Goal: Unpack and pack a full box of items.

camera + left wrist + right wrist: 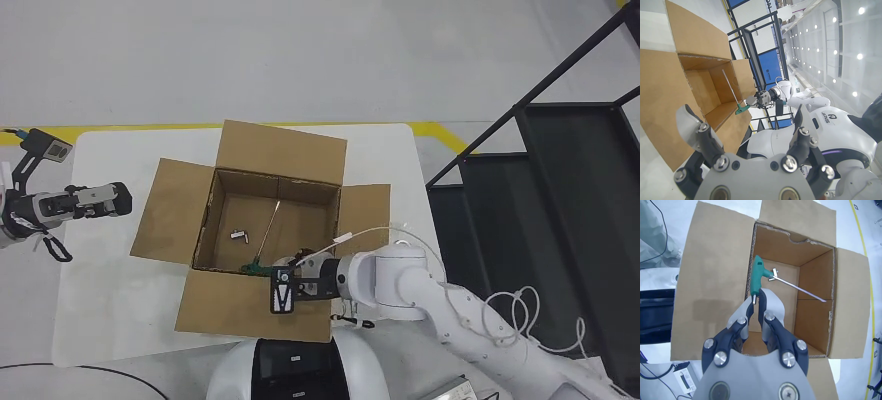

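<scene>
An open cardboard box [282, 150] stands mid-table with its flaps spread out. My right gripper [288, 270] hovers over the box's near wall, shut on one end of a green T-handle hex key [757, 274]. The key's steel shaft [798, 288] slants out over the box interior. A small metal part [240, 236] lies on the box floor. In the right wrist view the right gripper [756, 295] pinches the handle tip. My left gripper [743, 121] is open and holds nothing, off the box's left side [122, 200].
The white table [390, 160] has bare room around the box. A black stair railing [560, 170] stands off to the right. A small black-and-white device [282, 293] hangs by the right wrist over the near flap.
</scene>
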You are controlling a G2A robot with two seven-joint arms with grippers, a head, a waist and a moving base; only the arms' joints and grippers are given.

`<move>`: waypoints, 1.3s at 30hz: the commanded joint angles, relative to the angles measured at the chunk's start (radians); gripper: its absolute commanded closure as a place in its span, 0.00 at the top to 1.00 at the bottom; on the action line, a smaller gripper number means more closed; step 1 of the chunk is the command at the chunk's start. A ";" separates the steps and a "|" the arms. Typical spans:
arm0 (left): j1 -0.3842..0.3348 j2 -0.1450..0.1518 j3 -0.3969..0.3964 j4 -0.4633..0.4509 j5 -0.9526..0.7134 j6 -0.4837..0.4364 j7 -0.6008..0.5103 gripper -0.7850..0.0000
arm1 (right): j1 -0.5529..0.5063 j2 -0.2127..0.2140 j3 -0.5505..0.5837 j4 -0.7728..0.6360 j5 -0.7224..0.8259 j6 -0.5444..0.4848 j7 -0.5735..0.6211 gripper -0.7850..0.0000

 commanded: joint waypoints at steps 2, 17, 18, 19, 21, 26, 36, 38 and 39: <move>0.000 0.000 0.000 0.000 0.000 0.000 0.000 1.00 | -0.044 0.010 0.032 -0.018 -0.013 -0.001 -0.047 0.00; 0.000 0.000 0.000 0.000 0.000 0.000 0.000 1.00 | -0.093 0.019 0.105 0.015 0.010 0.040 -0.161 0.00; 0.000 0.000 0.000 0.000 0.000 0.000 0.000 1.00 | -0.088 0.017 0.101 0.017 0.014 0.044 -0.158 0.00; 0.000 0.000 0.000 0.000 0.000 0.000 0.000 1.00 | -0.084 0.016 0.096 0.019 0.017 0.047 -0.154 0.00; 0.000 0.000 0.000 0.000 0.000 0.000 0.000 1.00 | -0.074 0.012 0.088 0.022 0.027 0.058 -0.145 0.00; 0.000 0.000 0.000 0.000 0.000 0.000 0.000 1.00 | -0.036 -0.004 0.055 0.040 0.068 0.122 -0.091 1.00; 0.000 0.000 0.000 0.000 0.000 0.000 0.000 1.00 | 0.121 -0.069 -0.063 0.147 0.114 0.336 -0.046 1.00; 0.000 0.000 0.000 0.000 0.000 0.000 0.000 1.00 | 0.152 -0.081 -0.087 0.169 0.112 0.353 -0.027 1.00; 0.000 0.000 0.000 0.000 0.000 0.000 0.000 1.00 | 0.168 -0.087 -0.098 0.181 0.116 0.350 -0.013 1.00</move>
